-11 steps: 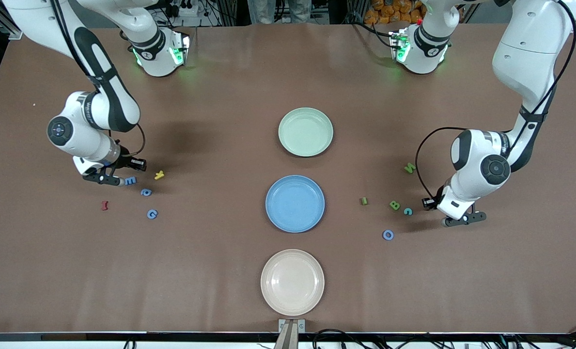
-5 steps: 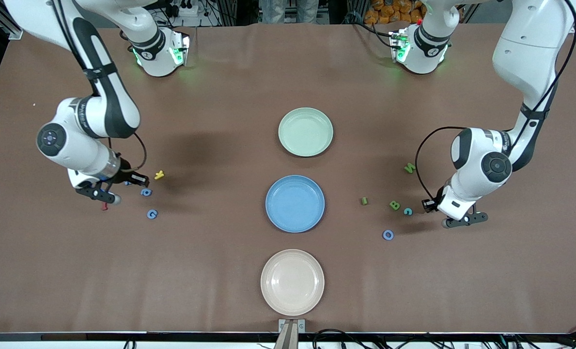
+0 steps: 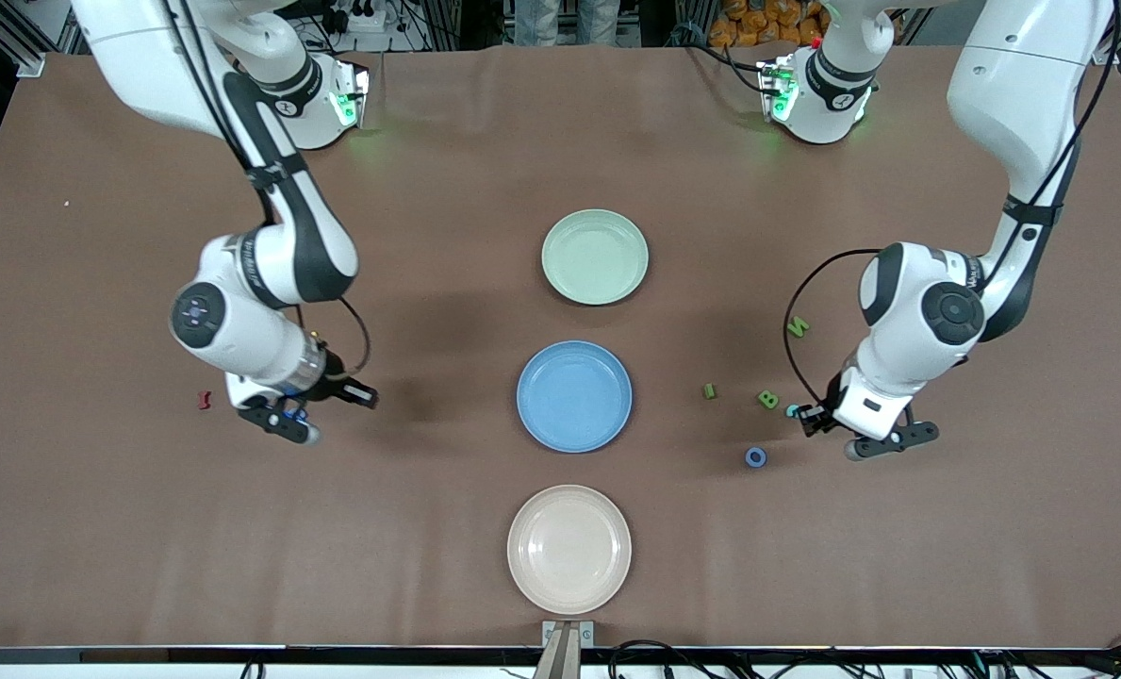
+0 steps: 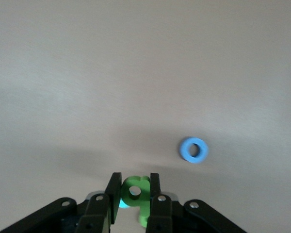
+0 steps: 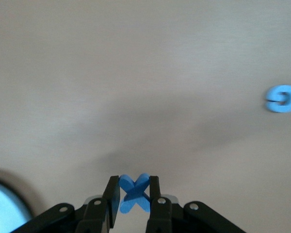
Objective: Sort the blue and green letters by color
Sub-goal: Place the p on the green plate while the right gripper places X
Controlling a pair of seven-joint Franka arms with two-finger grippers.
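Gripping a blue X-shaped letter [image 5: 134, 193] between its closed fingers, the right gripper [image 3: 288, 415] is hanging well above the table [image 3: 560, 141] toward the right arm's end, between the dark red letter [image 3: 205, 400] and the blue plate [image 3: 574, 396]. A second blue letter [image 5: 282, 99] is lying on the table, well apart from the held one in the right wrist view, and the rim of the blue plate is showing at the edge of that view.

The left gripper [image 3: 829, 422] is moving well above the table toward the left arm's end, its jaws pinching a green letter [image 4: 136, 191]. A blue ring letter [image 3: 755, 457] is lying near that gripper, nearer to the front camera. Three more green letters are resting on the table: an N [image 3: 798, 326], a B [image 3: 767, 399] and a small I [image 3: 709, 390].

Down the middle of the table, the green plate [image 3: 595, 256], the blue plate and the beige plate [image 3: 569, 549] are lying in a row, the beige one nearest the front camera.
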